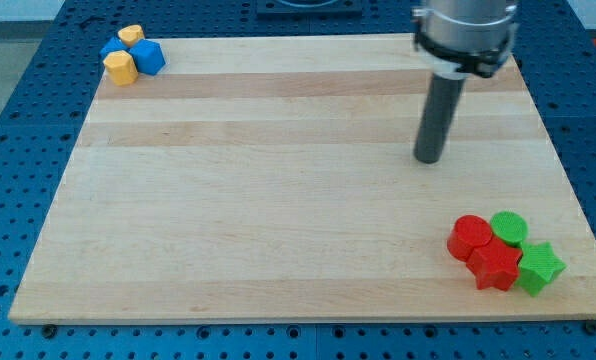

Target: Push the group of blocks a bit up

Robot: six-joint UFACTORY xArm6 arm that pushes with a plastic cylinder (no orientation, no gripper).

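Note:
A tight group of blocks lies at the view's bottom right of the wooden board (278, 200): a red round block (469, 237), a red star block (495, 268), a green round block (509, 227) and a green star block (539, 267). They touch one another. My tip (429, 159) rests on the board above and to the left of this group, well apart from it. A second cluster sits at the view's top left: a yellow block (130, 36), a larger yellow block (121, 67), a blue block (148, 56) and another blue block (112, 47).
The board lies on a blue perforated table (18, 150). The green star block is close to the board's right edge and bottom edge. The arm's grey body (463, 30) hangs over the board's top right.

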